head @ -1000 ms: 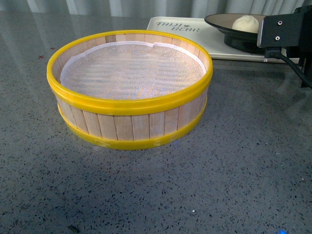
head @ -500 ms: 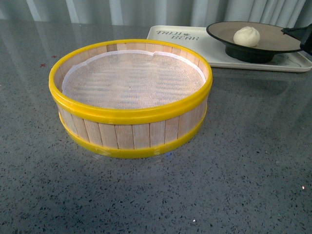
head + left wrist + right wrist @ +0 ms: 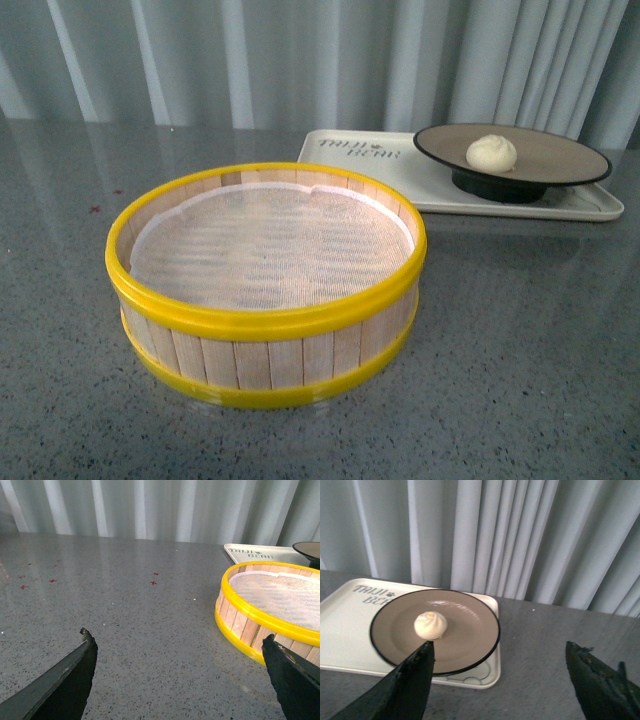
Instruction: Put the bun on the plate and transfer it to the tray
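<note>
The cream-white bun [image 3: 491,153] [image 3: 430,625] lies on the tan plate with the black rim [image 3: 560,158] [image 3: 470,630]. That plate stands on the cream-white tray [image 3: 370,160] [image 3: 340,630] at the back right of the table. Neither arm shows in the front view. My right gripper [image 3: 500,647] is open and empty, hovering short of the tray, apart from plate and bun. Over bare tabletop my left gripper [image 3: 177,640] is open and empty too, with one finger [image 3: 295,680] close to the steamer basket's side.
A round wooden steamer basket with yellow rims [image 3: 265,285] [image 3: 270,610] stands mid-table, lined with white cloth and holding nothing. A grey pleated curtain [image 3: 300,60] closes the back. The speckled grey tabletop [image 3: 125,605] stretches to the left of the basket.
The right arm, which blocked the plate's right side a second ago, has withdrawn out of the front view. The front view itself has tilted up, now showing the curtain.
</note>
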`<state>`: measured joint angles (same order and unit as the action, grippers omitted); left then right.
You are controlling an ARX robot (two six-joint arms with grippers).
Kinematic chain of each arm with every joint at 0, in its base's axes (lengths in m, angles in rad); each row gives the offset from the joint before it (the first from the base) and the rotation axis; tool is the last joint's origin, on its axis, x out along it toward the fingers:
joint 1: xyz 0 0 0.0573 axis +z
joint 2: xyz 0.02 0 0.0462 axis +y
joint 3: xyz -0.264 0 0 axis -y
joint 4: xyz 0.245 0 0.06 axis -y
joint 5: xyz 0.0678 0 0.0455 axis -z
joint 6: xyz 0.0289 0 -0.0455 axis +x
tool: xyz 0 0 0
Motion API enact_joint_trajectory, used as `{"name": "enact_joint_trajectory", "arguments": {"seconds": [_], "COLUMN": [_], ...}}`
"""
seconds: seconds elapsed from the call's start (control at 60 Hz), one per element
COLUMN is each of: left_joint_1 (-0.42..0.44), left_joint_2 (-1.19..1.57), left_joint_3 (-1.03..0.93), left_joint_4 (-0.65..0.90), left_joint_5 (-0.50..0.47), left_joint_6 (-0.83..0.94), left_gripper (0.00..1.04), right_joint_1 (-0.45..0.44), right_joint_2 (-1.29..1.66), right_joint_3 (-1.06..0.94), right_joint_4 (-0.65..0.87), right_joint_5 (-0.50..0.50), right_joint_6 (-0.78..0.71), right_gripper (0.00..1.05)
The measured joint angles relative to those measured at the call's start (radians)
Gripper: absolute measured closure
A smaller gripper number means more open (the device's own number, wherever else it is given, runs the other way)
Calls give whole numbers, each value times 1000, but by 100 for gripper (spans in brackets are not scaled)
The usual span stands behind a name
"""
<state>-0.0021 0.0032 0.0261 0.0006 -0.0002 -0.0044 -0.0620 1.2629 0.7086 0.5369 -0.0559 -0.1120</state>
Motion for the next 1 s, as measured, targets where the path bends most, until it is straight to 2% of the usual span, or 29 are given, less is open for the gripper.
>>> {"name": "enact_joint_trajectory", "arguments": {"seconds": [0.117,0.15,0.417,0.717,1.0], "left_joint_1": [0,0,0,0,0], "left_joint_2": [0,0,0,0,0], "left_joint_3": [0,0,0,0,0], "left_joint_4": [0,0,0,0,0], "left_joint_5": [0,0,0,0,0], "left_joint_6": [0,0,0,0,0], "left_gripper": [7,7,7,7,7], "right_joint_1": [15,39,61,61,61], "right_joint_2": [-65,-98,-237,-387,-605], "right_joint_3": [-138,-185,-393,-532,-639], "right_joint_4": [85,106,162,156,42], "right_joint_5": [8,48,55,55,55], "right_joint_6": [63,79,95,98,100], "right_gripper": [48,57,103,103,103]}}
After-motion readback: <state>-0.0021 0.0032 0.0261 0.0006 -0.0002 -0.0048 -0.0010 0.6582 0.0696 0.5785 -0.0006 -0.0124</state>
